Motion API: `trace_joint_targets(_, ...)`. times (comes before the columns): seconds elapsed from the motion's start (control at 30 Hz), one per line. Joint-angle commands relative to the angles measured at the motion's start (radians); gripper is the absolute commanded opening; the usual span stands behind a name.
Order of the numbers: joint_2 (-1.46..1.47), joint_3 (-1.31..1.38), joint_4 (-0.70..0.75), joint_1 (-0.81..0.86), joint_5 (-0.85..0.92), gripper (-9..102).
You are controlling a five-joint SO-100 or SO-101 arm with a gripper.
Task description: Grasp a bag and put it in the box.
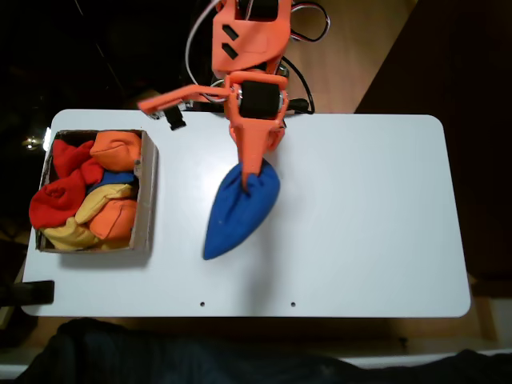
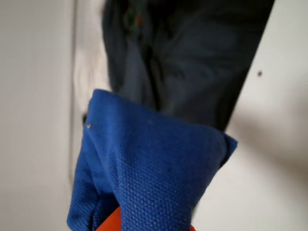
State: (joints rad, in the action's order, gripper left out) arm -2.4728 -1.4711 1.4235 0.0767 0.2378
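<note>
The blue bean bag point(image 1: 238, 212) is held pinched only at its top corner by the orange gripper point(image 1: 251, 178) — it could be shaken loose before the cardboard box point(image 1: 147, 192), already crowded, is reached.

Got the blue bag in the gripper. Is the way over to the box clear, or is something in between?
Nothing stands on the white table between the bag and the box. The box already holds a pile of orange, red and yellow bags.

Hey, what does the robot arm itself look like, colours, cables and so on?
In the fixed view the arm is bright orange plastic with black motor blocks set into it. White and dark cables loop beside its base. The gripper has flat orange fingers narrowing to a point. The wrist view shows a sliver of orange finger.
</note>
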Motion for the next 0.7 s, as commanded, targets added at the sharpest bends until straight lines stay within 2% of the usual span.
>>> trace_joint_targets(0.0,0.006,0.103,-0.002,0.061,-0.015,0)
trace_joint_targets(0.67,0.087,0.293,0.083,0.38,-0.084,0)
